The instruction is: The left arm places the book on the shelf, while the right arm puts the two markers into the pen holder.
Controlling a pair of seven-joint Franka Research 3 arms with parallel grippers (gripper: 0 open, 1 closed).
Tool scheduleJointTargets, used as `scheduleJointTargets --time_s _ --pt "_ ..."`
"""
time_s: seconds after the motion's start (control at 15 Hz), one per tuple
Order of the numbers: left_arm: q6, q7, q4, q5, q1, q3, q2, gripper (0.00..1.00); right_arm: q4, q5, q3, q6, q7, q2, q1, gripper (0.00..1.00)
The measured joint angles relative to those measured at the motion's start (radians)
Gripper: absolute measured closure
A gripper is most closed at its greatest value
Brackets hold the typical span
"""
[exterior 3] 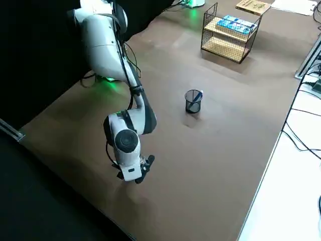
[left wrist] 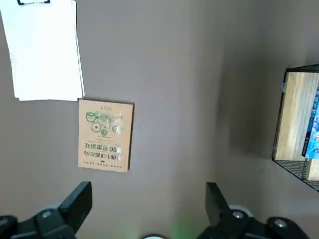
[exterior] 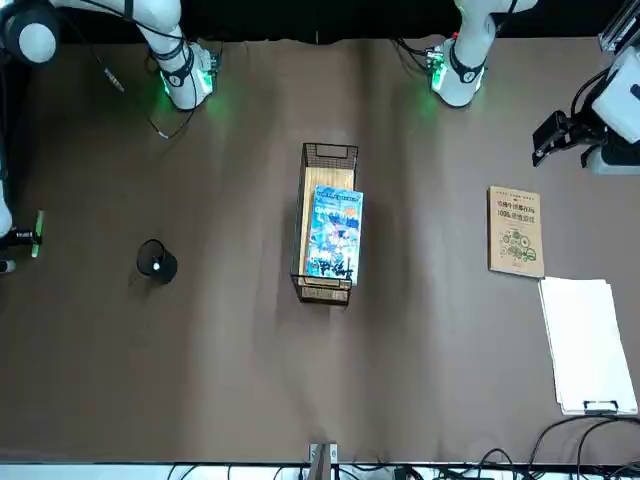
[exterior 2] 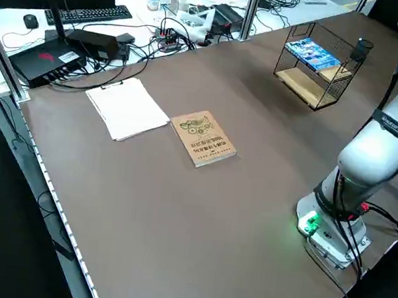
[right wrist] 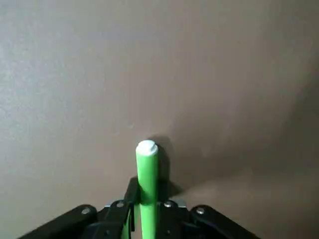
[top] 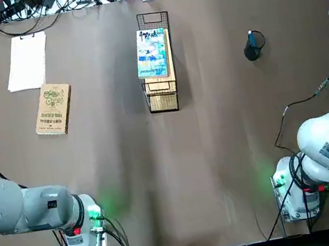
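right claw [right wrist: 146,199] clenches the green marker [right wrist: 147,186], which stands between its fingertips.

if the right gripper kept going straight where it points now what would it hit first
Probably the bare tabletop, with the green marker in the right gripper touching down first; how far off it is, I can't tell.

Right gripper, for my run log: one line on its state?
right gripper: shut on green marker | blue marker: in pen holder | book: on shelf
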Motion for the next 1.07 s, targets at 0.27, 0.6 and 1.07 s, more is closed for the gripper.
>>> scheduleJointTargets --time_s 0.27,0.6,1.07 --pt "0.031 0.036 -0.021 0.026 -0.005 -0.001 0.02 0.0 0.009 0.0 0.02 -0.009 -0.087 -0.01 0.031 0.82" --pt "0.077 0.06 -0.047 0.054 -0.016 -0.005 0.045 0.0 0.047 0.001 0.049 -0.199 -0.324 -0.124 0.127 0.82" --pt "0.091 0.069 -0.049 0.023 -0.012 -0.018 0.058 0.0 0.051 0.111 0.098 -0.468 -0.505 -0.25 0.254 0.82"
